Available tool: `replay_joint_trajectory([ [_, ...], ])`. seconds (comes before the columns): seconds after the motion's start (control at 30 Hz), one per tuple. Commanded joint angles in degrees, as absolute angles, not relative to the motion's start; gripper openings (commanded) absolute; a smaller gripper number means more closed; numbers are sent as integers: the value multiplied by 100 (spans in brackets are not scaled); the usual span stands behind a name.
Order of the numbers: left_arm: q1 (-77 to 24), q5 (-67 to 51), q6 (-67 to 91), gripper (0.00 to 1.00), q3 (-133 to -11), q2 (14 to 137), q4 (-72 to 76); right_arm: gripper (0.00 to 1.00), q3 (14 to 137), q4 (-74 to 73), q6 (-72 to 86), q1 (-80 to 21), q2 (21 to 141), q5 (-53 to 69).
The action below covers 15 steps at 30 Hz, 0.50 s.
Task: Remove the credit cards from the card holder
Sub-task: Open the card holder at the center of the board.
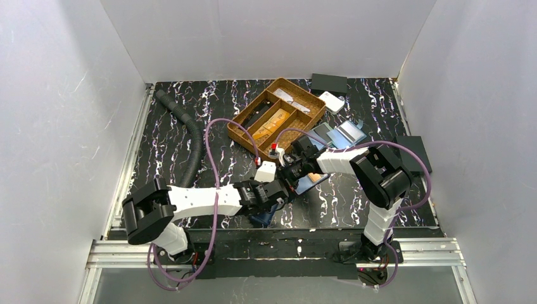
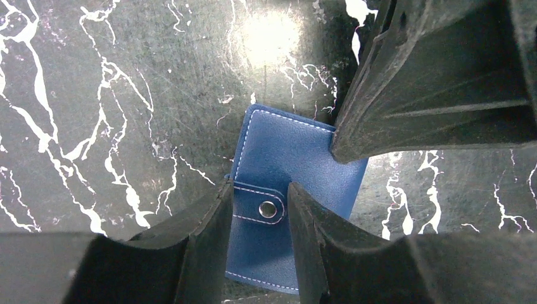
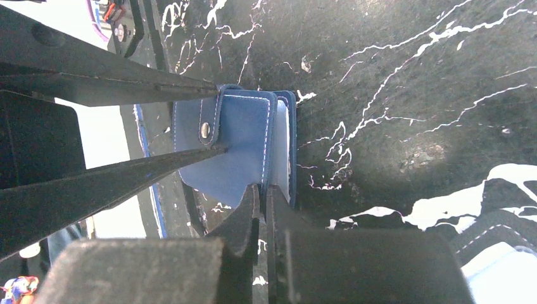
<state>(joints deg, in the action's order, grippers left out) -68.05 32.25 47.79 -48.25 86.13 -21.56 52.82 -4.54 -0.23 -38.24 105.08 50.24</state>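
Observation:
A dark blue card holder [image 2: 285, 152] with a snap strap [image 2: 259, 204] lies on the black marbled table. My left gripper [image 2: 258, 212] is open a strap's length wide, one finger at the holder's edge and one past the strap's tip. My right gripper [image 3: 263, 187] is shut on the edge of the holder's cover [image 3: 244, 136]; pale inner leaves [image 3: 283, 149] show beside it. In the top view both grippers, left [image 1: 284, 188] and right [image 1: 301, 167], meet at the holder [image 1: 315, 183]. A small orange patch [image 1: 315, 175] shows there. No card shows in the wrist views.
A second holder [image 1: 339, 134] lies open with blue-grey panels behind the right gripper. A wicker tray [image 1: 244, 130] stands at the back centre, and a white box [image 1: 331, 101] and black boxes [image 1: 329, 82] [image 1: 415, 155] stand at the back right. A black hose [image 1: 193, 136] curves on the left.

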Motion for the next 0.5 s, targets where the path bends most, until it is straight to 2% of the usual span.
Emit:
replay_joint_trajectory([
  [0.0,-6922,3648,5028,35,-5108,8721,-2860,1,5445,-536,-79,-3775,10595,4983],
  [0.27,-6964,3602,5216,27,-5167,8935,-3034,1,5441,-562,-88,-3752,10608,4984],
  [0.47,-6961,3725,5291,0,-5089,8838,-3206,1,5453,-571,-97,-3742,10606,5006],
])
